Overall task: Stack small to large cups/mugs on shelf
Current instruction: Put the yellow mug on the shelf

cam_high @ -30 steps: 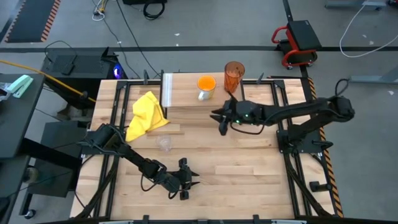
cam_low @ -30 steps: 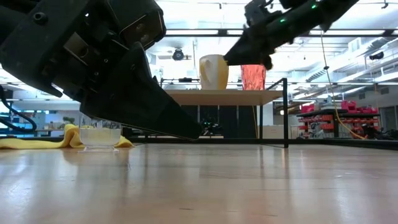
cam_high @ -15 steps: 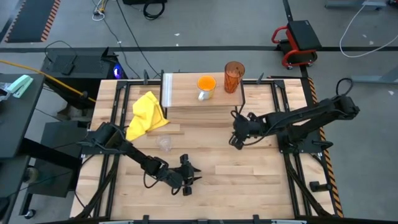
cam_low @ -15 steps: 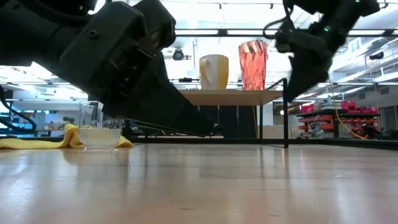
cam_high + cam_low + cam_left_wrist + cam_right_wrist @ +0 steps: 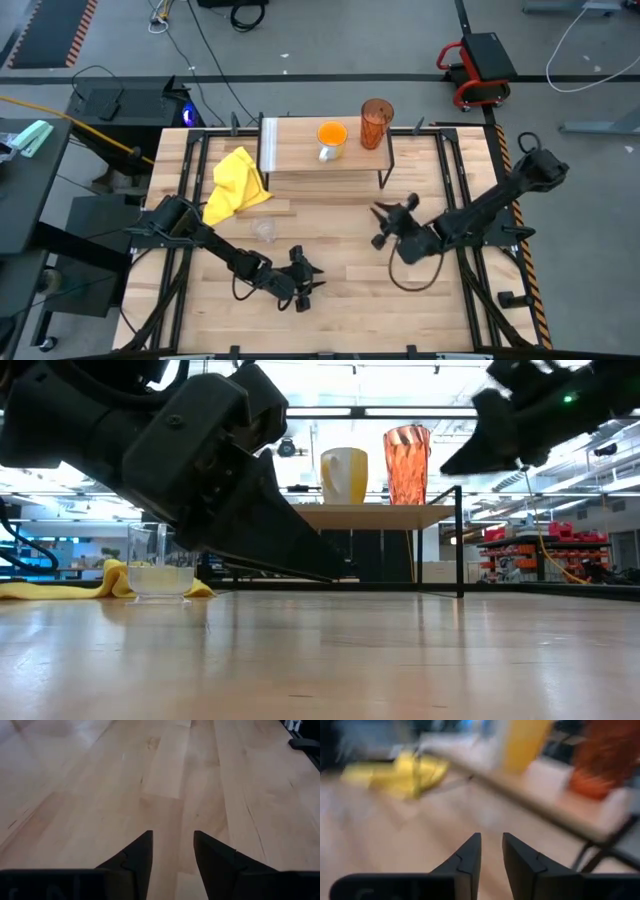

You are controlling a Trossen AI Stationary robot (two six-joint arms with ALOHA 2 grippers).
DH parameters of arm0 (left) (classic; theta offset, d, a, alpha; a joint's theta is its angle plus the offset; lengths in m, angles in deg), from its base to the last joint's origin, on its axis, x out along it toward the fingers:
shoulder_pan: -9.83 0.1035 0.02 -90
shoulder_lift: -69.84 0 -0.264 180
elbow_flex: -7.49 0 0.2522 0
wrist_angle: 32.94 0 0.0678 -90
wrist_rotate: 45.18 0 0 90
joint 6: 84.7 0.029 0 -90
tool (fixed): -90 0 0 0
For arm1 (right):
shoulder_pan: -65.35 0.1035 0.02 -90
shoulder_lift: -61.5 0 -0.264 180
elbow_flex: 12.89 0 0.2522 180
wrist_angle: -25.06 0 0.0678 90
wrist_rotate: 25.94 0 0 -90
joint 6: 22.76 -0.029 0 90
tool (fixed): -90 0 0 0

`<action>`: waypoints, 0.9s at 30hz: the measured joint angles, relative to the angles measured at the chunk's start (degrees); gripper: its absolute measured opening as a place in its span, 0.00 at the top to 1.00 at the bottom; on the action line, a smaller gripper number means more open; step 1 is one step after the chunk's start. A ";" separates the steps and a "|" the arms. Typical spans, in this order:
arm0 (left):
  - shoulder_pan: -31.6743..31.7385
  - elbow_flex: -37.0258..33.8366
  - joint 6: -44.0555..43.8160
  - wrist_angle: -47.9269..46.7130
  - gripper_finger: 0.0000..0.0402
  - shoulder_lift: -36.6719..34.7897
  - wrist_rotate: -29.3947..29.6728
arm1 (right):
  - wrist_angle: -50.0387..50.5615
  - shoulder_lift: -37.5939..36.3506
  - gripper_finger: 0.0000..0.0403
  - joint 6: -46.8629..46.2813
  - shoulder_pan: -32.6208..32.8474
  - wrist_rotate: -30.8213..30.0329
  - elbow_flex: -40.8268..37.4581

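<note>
One glass cup [image 5: 264,231], one mug [image 5: 331,139], one tumbler [image 5: 376,123], one shelf [image 5: 300,158], one yellow cloth [image 5: 235,184], two hands [image 5: 304,283] [image 5: 387,225]

The light-wood worktop [image 5: 340,270] carries the low shelf [image 5: 300,155] at its far edge, with the orange mug [image 5: 331,138] and the amber tumbler [image 5: 375,124] standing on the shelf's board, while the yellow cloth [image 5: 235,185] and the small clear glass cup [image 5: 264,231] lie near the worktop's left side.

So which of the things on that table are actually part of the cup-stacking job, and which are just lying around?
Part of the job:
- small clear glass cup
- orange mug
- amber tumbler
- shelf

Just lying about:
- yellow cloth
</note>
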 joint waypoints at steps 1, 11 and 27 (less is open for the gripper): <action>0.12 0.00 0.10 0.02 0.63 0.00 -0.06 | -4.49 0.25 0.80 0.96 0.18 -3.97 -1.20; 2.08 0.00 0.77 -0.32 0.66 0.00 -0.03 | -35.53 0.40 0.85 26.55 -15.48 14.44 -3.45; 8.77 0.02 14.08 -3.78 0.71 -18.55 1.43 | -39.88 0.35 0.95 25.71 -27.64 38.29 -3.22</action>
